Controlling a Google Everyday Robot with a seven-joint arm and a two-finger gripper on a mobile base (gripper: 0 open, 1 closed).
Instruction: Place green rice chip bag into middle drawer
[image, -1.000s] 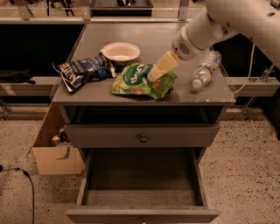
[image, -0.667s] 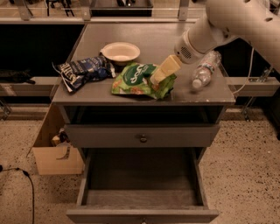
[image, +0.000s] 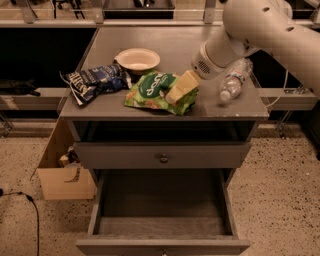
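Since a second ago the gripper (image: 181, 88) has slid slightly toward the counter's (image: 150, 42) front edge. It hovers just over the green rice chip bag (image: 148, 89), which lies mid-counter near that edge — open or shut, I cannot tell. Below, the middle drawer (image: 160, 202) stands pulled out.
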